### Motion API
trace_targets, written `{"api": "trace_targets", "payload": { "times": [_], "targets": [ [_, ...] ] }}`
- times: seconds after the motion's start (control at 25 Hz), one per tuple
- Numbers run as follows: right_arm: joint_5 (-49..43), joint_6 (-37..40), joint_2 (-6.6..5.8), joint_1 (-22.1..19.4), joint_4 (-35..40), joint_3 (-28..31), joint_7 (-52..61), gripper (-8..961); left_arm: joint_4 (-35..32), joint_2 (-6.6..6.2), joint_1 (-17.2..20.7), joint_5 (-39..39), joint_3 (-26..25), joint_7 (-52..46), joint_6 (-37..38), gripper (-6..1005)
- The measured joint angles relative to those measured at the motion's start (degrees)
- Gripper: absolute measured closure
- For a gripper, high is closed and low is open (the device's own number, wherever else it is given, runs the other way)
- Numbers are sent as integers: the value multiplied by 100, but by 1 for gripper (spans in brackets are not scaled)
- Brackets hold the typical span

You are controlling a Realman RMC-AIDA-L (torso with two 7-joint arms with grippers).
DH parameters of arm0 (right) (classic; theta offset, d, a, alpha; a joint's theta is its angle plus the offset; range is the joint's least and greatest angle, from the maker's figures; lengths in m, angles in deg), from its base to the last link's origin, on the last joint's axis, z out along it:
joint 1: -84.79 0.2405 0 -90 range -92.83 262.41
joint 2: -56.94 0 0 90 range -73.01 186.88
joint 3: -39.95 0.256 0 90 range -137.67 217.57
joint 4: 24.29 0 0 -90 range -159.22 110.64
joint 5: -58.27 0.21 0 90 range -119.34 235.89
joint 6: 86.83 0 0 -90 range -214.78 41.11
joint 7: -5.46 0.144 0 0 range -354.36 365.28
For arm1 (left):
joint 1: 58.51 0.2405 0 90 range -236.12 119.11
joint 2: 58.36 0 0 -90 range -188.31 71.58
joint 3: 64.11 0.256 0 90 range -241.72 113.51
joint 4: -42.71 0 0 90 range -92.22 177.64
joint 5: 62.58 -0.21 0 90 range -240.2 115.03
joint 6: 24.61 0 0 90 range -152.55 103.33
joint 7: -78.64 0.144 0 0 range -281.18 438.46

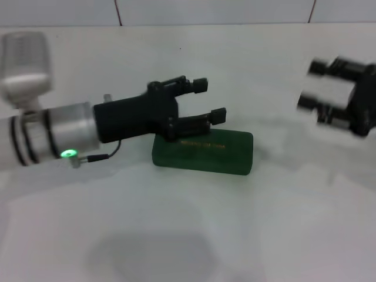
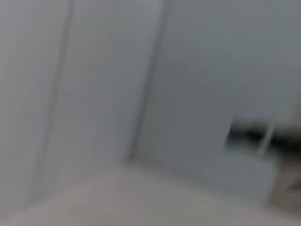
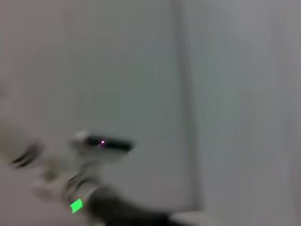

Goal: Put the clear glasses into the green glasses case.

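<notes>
The green glasses case (image 1: 203, 153) lies shut on the white table, gold lettering on its lid, in the middle of the head view. My left gripper (image 1: 210, 100) reaches in from the left and hovers over the case's back left edge. It is open, with nothing between its fingers. My right gripper (image 1: 335, 97) hangs in the air at the far right, well away from the case and smeared by motion. The clear glasses do not show in any view.
A white tiled wall (image 1: 211, 12) runs behind the white table (image 1: 176, 235). The right wrist view catches the left arm's green light (image 3: 76, 205) far off.
</notes>
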Motion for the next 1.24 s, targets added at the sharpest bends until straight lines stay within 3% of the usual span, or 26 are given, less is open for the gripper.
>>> {"api": "trace_targets", "payload": {
  "times": [0.12, 0.24, 0.6, 0.84, 1.24],
  "targets": [
    [-476, 440, -117, 223, 84, -207, 33, 311, 11, -100, 133, -19, 6, 176, 771, 190],
    [-859, 665, -135, 431, 86, -215, 38, 311, 16, -143, 316, -81, 8, 400, 1082, 186],
    [-1081, 578, -73, 583, 213, -213, 42, 311, 17, -147, 691, 118, 7, 893, 1288, 135],
    [-1100, 404, -22, 595, 237, -225, 5, 311, 16, -53, 875, 388, -25, 1174, 1299, 121],
    [-1249, 371, 78, 595, 382, -229, -23, 311, 16, -38, 876, 336, 9, 1264, 1307, 127]
  ]
}}
